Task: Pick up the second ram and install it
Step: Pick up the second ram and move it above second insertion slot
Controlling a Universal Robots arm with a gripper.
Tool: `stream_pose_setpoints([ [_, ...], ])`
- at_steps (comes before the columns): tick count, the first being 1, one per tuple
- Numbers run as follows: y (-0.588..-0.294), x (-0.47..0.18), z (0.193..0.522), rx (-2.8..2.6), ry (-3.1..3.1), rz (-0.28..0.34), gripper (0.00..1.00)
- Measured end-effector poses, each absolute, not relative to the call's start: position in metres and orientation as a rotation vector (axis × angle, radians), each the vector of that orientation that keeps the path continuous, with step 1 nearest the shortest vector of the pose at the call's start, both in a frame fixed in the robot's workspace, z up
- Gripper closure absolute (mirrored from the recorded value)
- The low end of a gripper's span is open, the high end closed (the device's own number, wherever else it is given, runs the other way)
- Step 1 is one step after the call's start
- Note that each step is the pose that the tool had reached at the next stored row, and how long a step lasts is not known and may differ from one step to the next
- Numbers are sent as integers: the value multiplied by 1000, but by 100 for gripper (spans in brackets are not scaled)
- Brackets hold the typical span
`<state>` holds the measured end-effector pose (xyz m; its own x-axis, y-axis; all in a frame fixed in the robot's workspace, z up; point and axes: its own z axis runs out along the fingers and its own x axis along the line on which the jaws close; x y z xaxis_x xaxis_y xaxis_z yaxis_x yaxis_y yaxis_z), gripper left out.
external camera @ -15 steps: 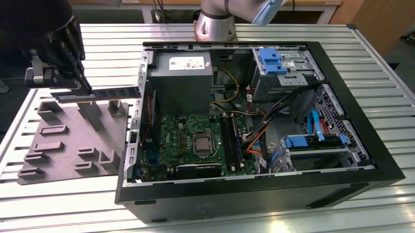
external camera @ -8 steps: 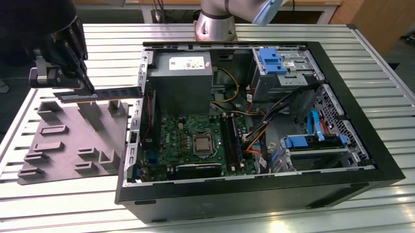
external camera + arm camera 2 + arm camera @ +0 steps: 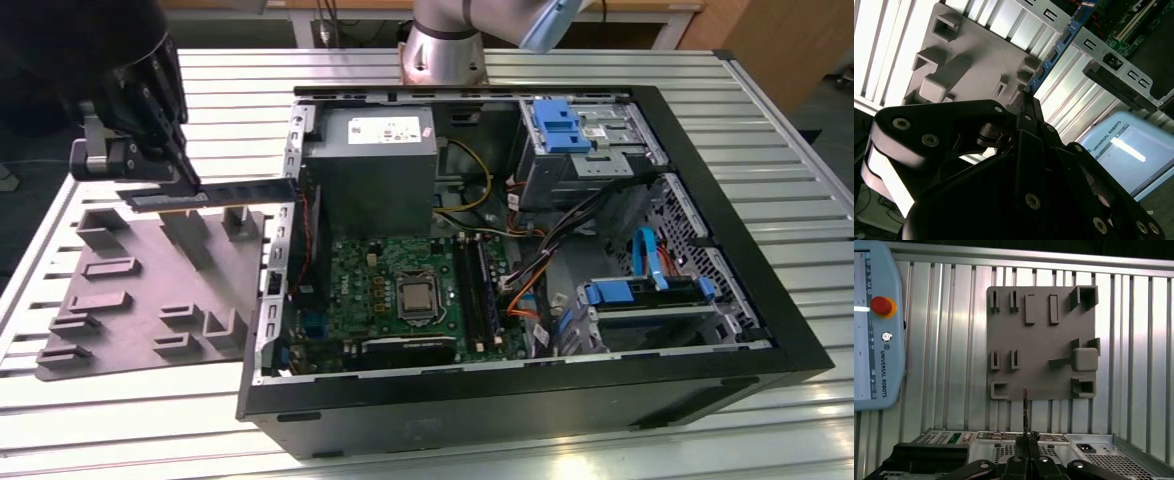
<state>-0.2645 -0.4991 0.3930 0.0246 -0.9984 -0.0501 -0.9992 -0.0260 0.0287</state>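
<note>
My gripper [image 3: 183, 188] is shut on the second ram [image 3: 240, 189], a slim dark stick held level above the grey holder tray [image 3: 140, 300] at the exterior view's left. In the second wrist view the ram [image 3: 1056, 52] shows a blue edge with small chips and sticks out past the black fingers [image 3: 1026, 107]. In the first wrist view the ram [image 3: 1025, 407] appears edge-on, rising from the gripper [image 3: 1026, 440] in front of the tray [image 3: 1039, 340]. It is clear of the tray's slots, and its tip reaches toward the wall of the open computer case [image 3: 287, 230].
The open case holds a green motherboard [image 3: 387, 270] with long black memory slots [image 3: 477, 290], a power supply [image 3: 367, 170], blue drive brackets [image 3: 561, 125] and loose cables. A teach pendant [image 3: 874, 325] lies on the ribbed metal table [image 3: 134, 420] beside the tray.
</note>
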Motion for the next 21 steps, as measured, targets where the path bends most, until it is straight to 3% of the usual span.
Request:
stream_pose_setpoints([
  [21, -499, -249, 393, -2238, 2182, 88, 88],
])
